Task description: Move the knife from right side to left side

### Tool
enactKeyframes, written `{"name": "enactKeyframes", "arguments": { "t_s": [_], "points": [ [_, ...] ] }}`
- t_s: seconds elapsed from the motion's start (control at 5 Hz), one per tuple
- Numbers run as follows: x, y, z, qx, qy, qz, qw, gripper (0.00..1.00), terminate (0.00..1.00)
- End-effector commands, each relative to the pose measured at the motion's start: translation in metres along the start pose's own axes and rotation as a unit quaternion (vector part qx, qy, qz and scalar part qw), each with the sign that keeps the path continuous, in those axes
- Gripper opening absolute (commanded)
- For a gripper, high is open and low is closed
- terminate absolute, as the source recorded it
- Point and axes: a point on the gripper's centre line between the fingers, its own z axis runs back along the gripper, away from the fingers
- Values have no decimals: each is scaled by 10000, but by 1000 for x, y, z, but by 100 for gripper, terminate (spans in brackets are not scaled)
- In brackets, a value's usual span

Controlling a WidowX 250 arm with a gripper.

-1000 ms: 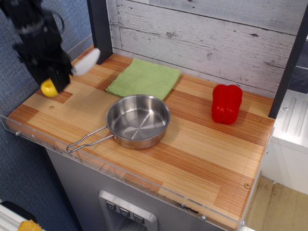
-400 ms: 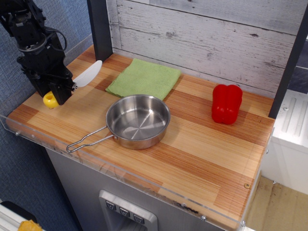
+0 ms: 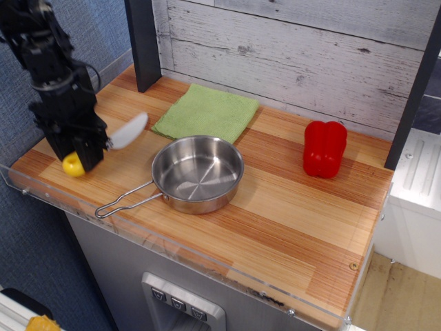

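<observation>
- We see the black gripper (image 3: pixel 81 148) at the left end of the wooden table (image 3: pixel 289 207), low over the boards near the front edge.
- It is clamped on the knife (image 3: pixel 103 146) — its fingers squeeze the middle of it, so that part is hidden.
- The yellow handle end pokes out at the lower left, and the white blade sticks out toward the upper right.
- The knife looks a bit blurry, so we cannot tell if the handle end touches the table or hangs just above it.
- The blade tip points toward the green cloth (image 3: pixel 206 112), which lies flat near the back wall.
- A shiny pan (image 3: pixel 198 172) sits in the middle — its wire handle reaches toward the front left, near the gripper but apart from it.
- A red pepper (image 3: pixel 324 148) stands on the right side, well apart from the knife.
</observation>
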Motion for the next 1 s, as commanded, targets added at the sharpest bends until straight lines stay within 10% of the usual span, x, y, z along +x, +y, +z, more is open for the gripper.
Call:
{"name": "enactKeyframes", "arguments": {
  "t_s": [0.0,0.2,0.8],
  "points": [
    [2,4,6,114,-6,-29,9999,0,0],
    [3,1,9,113,42,-39,9999,100,0],
    [24,-19,126,-23,-540,186,9984,100,0]
  ]
}}
